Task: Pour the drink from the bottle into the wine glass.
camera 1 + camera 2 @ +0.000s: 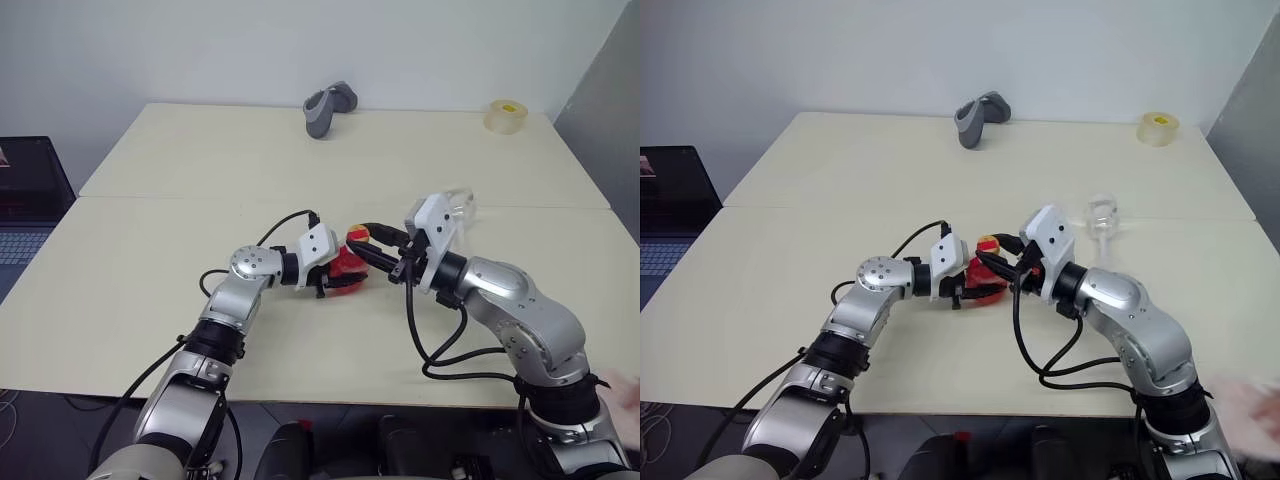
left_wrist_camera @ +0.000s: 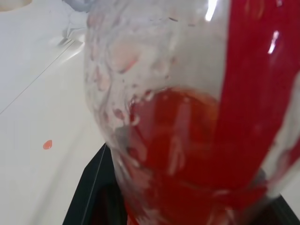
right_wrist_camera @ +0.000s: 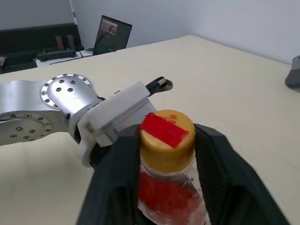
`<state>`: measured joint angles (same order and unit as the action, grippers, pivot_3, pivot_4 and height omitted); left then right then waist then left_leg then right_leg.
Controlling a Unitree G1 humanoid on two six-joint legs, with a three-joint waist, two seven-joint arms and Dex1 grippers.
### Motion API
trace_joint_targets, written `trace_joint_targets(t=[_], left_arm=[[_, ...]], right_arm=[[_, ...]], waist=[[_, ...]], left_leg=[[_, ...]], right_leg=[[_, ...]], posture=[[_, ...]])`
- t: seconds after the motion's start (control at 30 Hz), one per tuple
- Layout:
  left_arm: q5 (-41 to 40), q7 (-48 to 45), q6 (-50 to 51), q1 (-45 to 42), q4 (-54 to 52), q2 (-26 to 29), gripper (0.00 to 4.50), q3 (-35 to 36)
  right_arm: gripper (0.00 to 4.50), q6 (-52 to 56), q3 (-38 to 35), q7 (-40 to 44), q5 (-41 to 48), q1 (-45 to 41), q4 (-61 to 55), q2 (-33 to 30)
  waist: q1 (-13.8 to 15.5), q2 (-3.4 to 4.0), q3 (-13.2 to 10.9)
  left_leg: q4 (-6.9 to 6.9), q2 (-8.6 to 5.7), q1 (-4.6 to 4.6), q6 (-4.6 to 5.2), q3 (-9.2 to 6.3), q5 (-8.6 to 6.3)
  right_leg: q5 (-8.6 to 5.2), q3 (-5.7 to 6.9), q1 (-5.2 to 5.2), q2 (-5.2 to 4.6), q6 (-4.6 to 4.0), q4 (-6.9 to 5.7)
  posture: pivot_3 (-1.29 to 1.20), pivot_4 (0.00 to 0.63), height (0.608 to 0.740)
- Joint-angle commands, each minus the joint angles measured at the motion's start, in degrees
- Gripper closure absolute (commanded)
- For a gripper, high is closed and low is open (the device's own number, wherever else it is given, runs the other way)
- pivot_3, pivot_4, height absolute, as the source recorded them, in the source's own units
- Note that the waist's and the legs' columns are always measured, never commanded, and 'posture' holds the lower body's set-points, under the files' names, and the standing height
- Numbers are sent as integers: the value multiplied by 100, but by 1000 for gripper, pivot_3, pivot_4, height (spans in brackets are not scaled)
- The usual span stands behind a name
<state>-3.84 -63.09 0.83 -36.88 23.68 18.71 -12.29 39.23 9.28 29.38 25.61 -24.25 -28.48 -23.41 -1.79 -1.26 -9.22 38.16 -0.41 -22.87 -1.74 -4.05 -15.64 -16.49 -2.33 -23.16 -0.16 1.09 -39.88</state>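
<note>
- Holding the bottle [image 1: 985, 275] upright on the table [image 1: 150, 230], my left gripper [image 1: 335, 275] clamped round its lower body; the drink [image 2: 187, 140] shows red behind the wall in the left wrist view.
- Right gripper [image 3: 168, 154] sits at the neck, black fingers [image 3: 220, 164] either side of the yellow cap [image 3: 167, 138] w/ red tab. They look closed against it, so I read this as the uncapping step.
- Wine glass [image 1: 1101, 217] stands beyond the bottle, on its right side, apart from it and partly behind my right wrist.
- To do it well, imo: keep the left squeeze firm but not crushing, as thin plastic will bulge and spill once the cap loosens. Twist about the neck's own axis, no sideways pull.
- Grey object [image 1: 980, 118] and tape roll [image 1: 1158, 128] lie well beyond the bottle, out of the way.
</note>
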Motion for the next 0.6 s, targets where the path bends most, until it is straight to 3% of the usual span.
trace_joint_targets(t=[0.03, 0.13, 0.33, 0.47, 0.6], left_arm=[[-49, -110, -40, -97, -164, 19, 2702, -83], [-216, -382, 107, -36, -456, 57, 2817, -134], [-658, -1335, 428, 229, -1453, 408, 3033, -438], [-666, -1414, 516, 314, -1643, 504, 3348, -539], [-627, -977, 589, 305, -1459, 350, 3539, -395]], right_arm=[[3255, -254, 23, 160, -121, -143, -64, -47], [3255, -598, 71, 949, -79, -397, 235, -370], [3255, -1504, 338, 3526, -75, -1558, 1807, -1278], [3255, -1760, 553, 4307, -202, -2017, 2480, -1393], [3255, -1264, 544, 4458, 40, -2101, 2296, -1393]], waist=[[0, 0, 0], [-1, 2, -2], [-21, 11, -9], [-7, 12, -10], [3, 12, -10]], left_leg=[[0, 0, 0, 0, 0, 0], [0, 0, 0, 0, 1, 0], [-2, 2, 3, 1, 10, 0], [-3, 5, 4, 2, 4, 0], [3, 3, -2, 1, 2, 0]], right_leg=[[0, 0, 0, 0, 0, 0], [0, 0, 0, 0, 0, 0], [0, 11, -1, 4, 0, 3], [-1, 9, -1, 5, -2, 2], [-1, 4, -1, -1, -2, 3]], posture=[[0, 150, 740], [0, 150, 740], [0, 150, 740], [0, 150, 740], [0, 150, 740]])
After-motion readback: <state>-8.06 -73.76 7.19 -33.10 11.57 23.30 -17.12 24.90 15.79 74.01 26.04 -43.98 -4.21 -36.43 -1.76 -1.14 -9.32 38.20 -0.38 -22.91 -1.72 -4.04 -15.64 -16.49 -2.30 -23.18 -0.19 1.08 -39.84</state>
